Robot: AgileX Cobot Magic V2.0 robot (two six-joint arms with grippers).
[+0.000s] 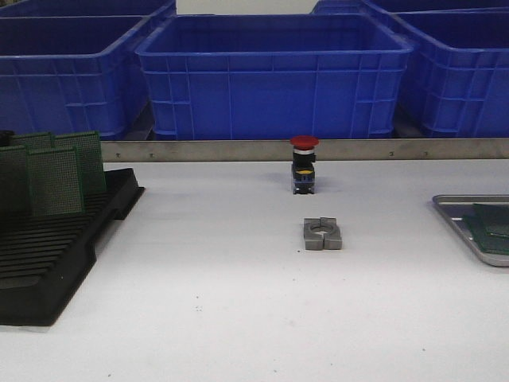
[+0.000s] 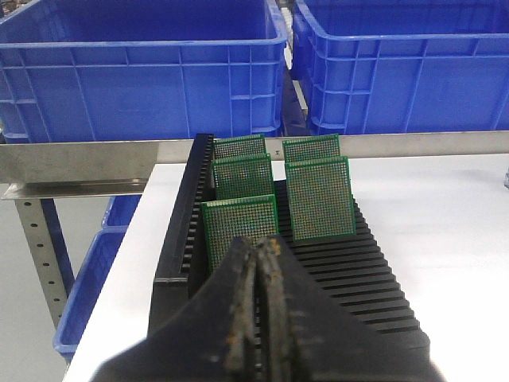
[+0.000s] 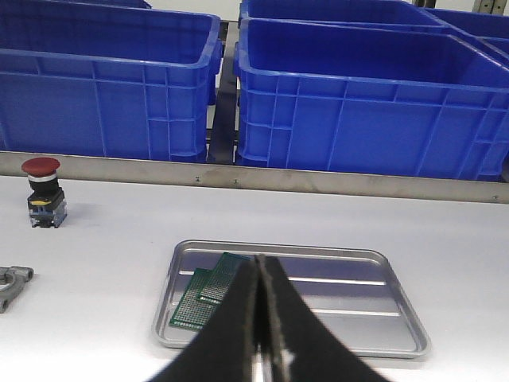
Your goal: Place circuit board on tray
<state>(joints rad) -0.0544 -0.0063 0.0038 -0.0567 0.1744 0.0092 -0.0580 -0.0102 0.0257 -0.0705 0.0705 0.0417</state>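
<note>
Several green circuit boards (image 2: 320,197) stand upright in the black slotted rack (image 2: 374,270), which also shows at the left of the front view (image 1: 56,255) with boards (image 1: 56,179). My left gripper (image 2: 258,253) is shut and empty, just in front of the nearest board (image 2: 238,227). The silver tray (image 3: 350,322) lies on the table with two green boards (image 3: 208,288) flat in it; it shows at the right edge of the front view (image 1: 453,215). My right gripper (image 3: 261,267) is shut and empty above the tray's near side. Only the tip of my left gripper shows in the front view.
Blue plastic crates (image 1: 274,76) line the back behind a metal rail (image 1: 238,150). A red-capped push button (image 1: 304,165) and a grey metal clamp block (image 1: 322,234) stand mid-table. The table's left edge drops off beside the rack (image 2: 119,270).
</note>
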